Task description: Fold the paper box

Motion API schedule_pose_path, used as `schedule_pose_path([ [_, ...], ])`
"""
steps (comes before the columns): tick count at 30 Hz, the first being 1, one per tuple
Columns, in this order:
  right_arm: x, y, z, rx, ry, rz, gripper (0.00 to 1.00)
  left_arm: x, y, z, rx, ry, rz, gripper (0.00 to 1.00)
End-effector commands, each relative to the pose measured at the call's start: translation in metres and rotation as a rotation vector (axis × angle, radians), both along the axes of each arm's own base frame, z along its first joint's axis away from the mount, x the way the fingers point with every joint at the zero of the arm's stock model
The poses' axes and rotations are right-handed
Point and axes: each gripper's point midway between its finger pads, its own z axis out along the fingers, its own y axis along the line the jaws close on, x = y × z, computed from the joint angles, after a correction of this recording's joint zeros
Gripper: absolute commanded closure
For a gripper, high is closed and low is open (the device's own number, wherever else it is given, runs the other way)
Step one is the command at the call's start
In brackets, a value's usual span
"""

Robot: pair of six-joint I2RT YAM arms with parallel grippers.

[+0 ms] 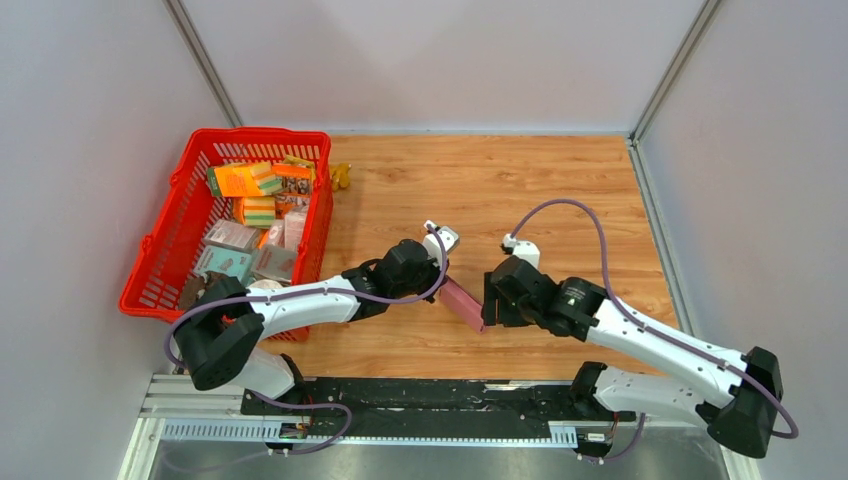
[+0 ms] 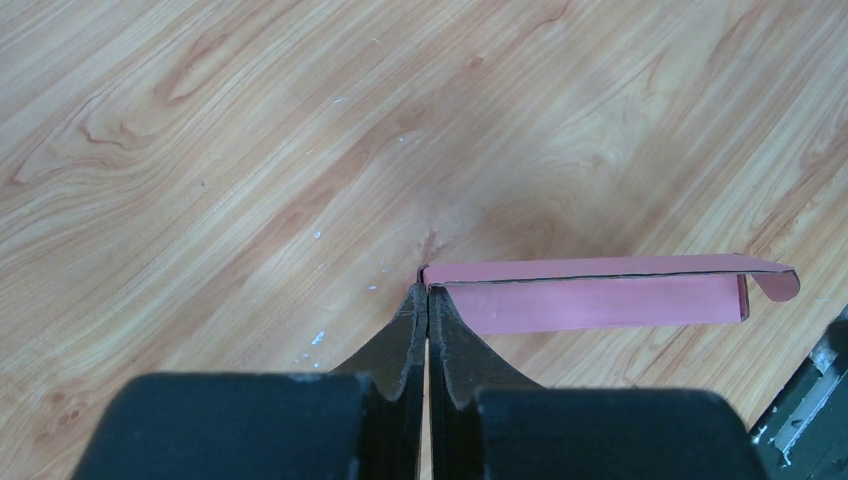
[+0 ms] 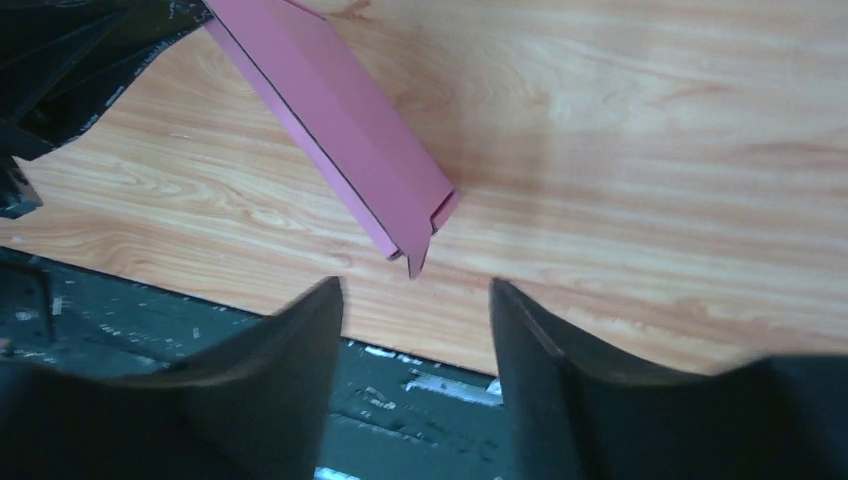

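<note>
A red basket (image 1: 163,235) is seen on the wooden worktop (image 1: 520,180). It is filled with small printed packages: orange ones (image 1: 245,180) are piled at its far end, and grey ones (image 1: 232,237) are laid nearer its middle and near end. A small yellow object (image 1: 342,176) is seen just outside the basket's far right corner; what it is cannot be told.

The paper box (image 1: 462,303) is found to the right of the basket, well apart from it, off its near right corner. It is seen as a long, narrow, partly folded pink strip, with one long flap bent over and a small tab curled at one end.

The left claw (image 2: 427,292) is reached out from the basket's side. Its fingers are pressed together and clamped on the end of the paper box (image 2: 600,300) that lies nearer the basket, with the rest of the box stretched away to the right.

The right claw (image 3: 415,288) is placed at the box's other end, farther from the basket. Its fingers (image 3: 300,340) are held apart, and nothing is gripped between them. The tabbed tip of the paper box (image 3: 340,120) is seen just beyond the gap, near the fingertips but not touching them.
</note>
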Motion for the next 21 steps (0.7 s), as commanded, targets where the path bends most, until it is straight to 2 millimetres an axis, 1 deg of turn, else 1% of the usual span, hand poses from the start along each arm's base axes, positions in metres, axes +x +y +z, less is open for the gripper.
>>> schedule_pose_path([
  [1,-0.013,-0.007,0.008,0.113,0.088,-0.163,0.51,-0.002,-0.002,-0.002,0.032,-0.002,-0.021,0.97],
  [4,-0.003,-0.016,0.012,0.094,0.035,-0.209,0.59,-0.002,-0.002,-0.002,0.033,-0.003,-0.025,0.98],
  [5,-0.002,-0.017,0.012,0.091,0.039,-0.219,0.61,-0.002,-0.002,-0.003,0.034,-0.002,-0.025,0.97],
  [7,-0.001,-0.015,0.009,0.085,0.054,-0.218,0.68,-0.003,-0.003,-0.002,0.031,-0.003,-0.026,0.98],
  [9,-0.003,-0.007,0.006,0.089,0.08,-0.186,0.68,-0.003,-0.002,-0.001,0.028,-0.008,-0.025,0.98],
  [10,-0.003,-0.003,0.008,0.097,0.084,-0.169,0.66,-0.003,-0.002,-0.002,0.03,-0.005,-0.025,0.98],
  [13,-0.003,0.007,0.01,0.121,0.082,-0.109,0.53,-0.003,-0.002,-0.001,0.027,-0.006,-0.026,0.98],
  [14,-0.005,0.011,0.01,0.133,0.09,-0.089,0.52,-0.003,-0.003,-0.002,0.027,-0.006,-0.026,0.98],
  [15,-0.004,0.015,0.009,0.144,0.092,-0.074,0.52,-0.002,-0.003,-0.001,0.025,-0.006,-0.026,0.98],
  [17,-0.007,0.017,0.005,0.138,0.11,-0.056,0.54,-0.003,-0.003,-0.001,0.025,-0.006,-0.027,0.98],
  [18,-0.008,0.016,-0.001,0.113,0.126,-0.056,0.56,-0.003,-0.003,-0.002,0.025,-0.004,-0.03,0.98],
  [21,-0.008,0.011,-0.01,0.057,0.144,-0.063,0.61,-0.003,-0.004,-0.001,0.024,-0.007,-0.031,0.98],
])
